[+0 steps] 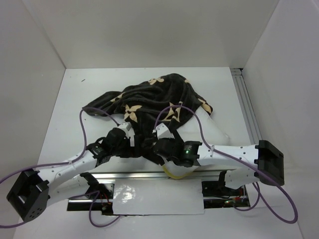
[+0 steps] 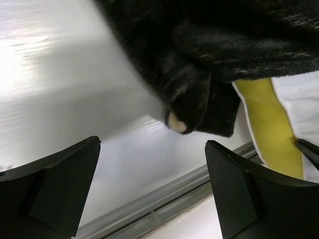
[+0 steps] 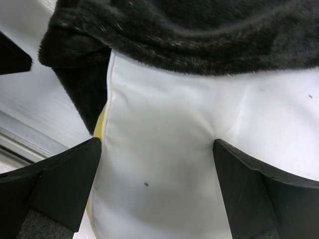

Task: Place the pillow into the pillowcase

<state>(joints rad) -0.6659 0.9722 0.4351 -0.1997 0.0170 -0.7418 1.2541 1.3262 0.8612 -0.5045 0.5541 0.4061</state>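
Your right gripper (image 3: 157, 144), spread wide, hovered over the bare near end of the pillow (image 3: 174, 199); the pillowcase (image 3: 199, 35) hem lay just beyond, with your left gripper (image 2: 153, 143) spread at its left corner.

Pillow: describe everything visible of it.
The pillow is white, smooth and plump, with a yellow seam along its edge. It lies on the table, its far part covered by the dark plush pillowcase draped over it; its near end and right corner show bare.

White table (image 1: 75, 99), brightly lit. Plain white walls (image 1: 149, 30) stand left, far and right. A metal rail (image 1: 247, 109) runs down the table's right edge.
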